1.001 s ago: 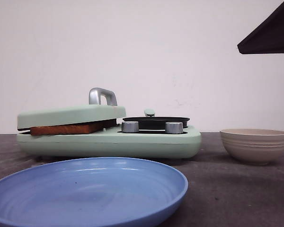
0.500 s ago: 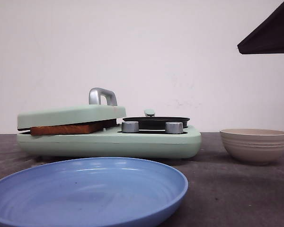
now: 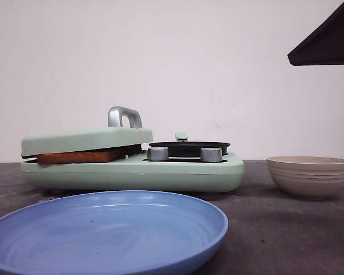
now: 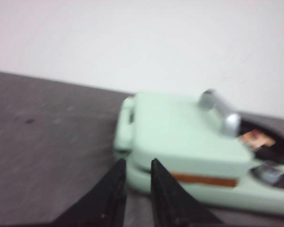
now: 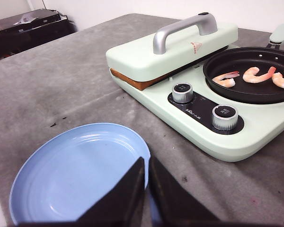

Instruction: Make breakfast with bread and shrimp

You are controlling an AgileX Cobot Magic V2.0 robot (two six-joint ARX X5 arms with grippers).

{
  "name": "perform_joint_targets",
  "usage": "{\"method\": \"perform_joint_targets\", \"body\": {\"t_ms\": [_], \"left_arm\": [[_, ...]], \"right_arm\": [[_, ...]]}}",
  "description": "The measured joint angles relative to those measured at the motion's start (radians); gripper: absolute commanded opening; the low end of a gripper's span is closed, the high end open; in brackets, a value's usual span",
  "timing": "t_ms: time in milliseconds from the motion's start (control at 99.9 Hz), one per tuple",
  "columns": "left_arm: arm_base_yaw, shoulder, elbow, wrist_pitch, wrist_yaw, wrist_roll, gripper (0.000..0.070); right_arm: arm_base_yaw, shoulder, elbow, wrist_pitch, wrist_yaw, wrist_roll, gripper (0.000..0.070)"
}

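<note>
Two end effectors empty: left slightly parted, right closed | bread under lid (may scorch) | shrimp may overcook

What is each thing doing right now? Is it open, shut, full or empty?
Sandwich press lid: down on the bread.
Bread: clamped under lid.
Black pan: holds shrimp.
Blue plate: empty.
Beige bowl: upright, inside hidden.
Left gripper: slightly open.
Right gripper: shut.
</note>
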Motion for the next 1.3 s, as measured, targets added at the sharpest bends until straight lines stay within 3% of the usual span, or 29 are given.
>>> {"method": "perform_joint_targets", "body": {"t_ms": [180,430,1301], "left_arm": [[0.029,-0.002,-0.014,-0.112,0.006,0.069,0.0],[0.039,-0.001,-0.014,-0.112,-0.003,0.135,0.0],[0.039,-0.001,-0.014,-0.112,-0.003,0.145,0.0]], "right_arm": [[0.0,0.0,0.0,0.0,0.0,0.0,0.0005],[0.0,0.0,0.0,0.0,0.0,0.0,0.0005],[0.0,0.0,0.0,0.006,0.001,0.001,0.0005]]}}
